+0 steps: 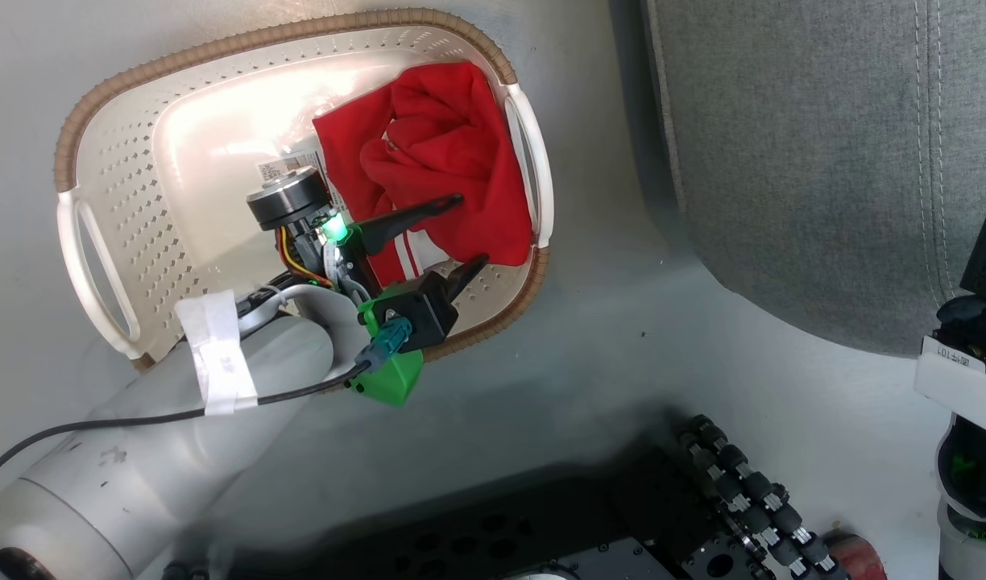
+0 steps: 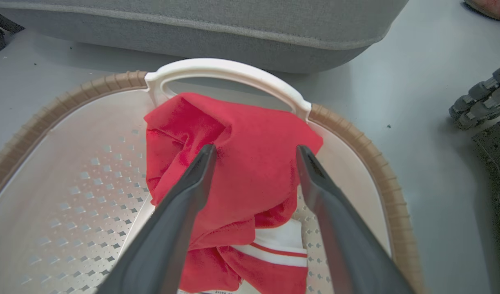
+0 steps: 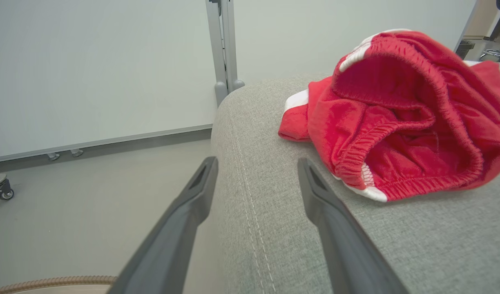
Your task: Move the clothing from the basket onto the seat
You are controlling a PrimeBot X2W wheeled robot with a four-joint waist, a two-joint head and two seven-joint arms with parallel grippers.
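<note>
Two dark fingers of the left claw (image 2: pixel 256 151) stand spread apart, one on each side of a raised fold of the red garment (image 2: pixel 250 122), with nothing pinched between them. That garment lies bunched against the white handle (image 2: pixel 225 67) at the end of the basket (image 2: pixel 376 163) nearest the seat (image 2: pixel 233 16). The basket sits on the floor (image 1: pixel 622 338) just beside the seat. The right claw (image 3: pixel 257 163) is likewise spread and empty over the seat's edge, near a second red garment (image 3: pixel 397 122) lying on the cushion. One piece seems delivered and the pickup of the last is in hand. Next, the left claw likely needs to sink into the fold, close on it, then lift it clear of the rim.
</note>
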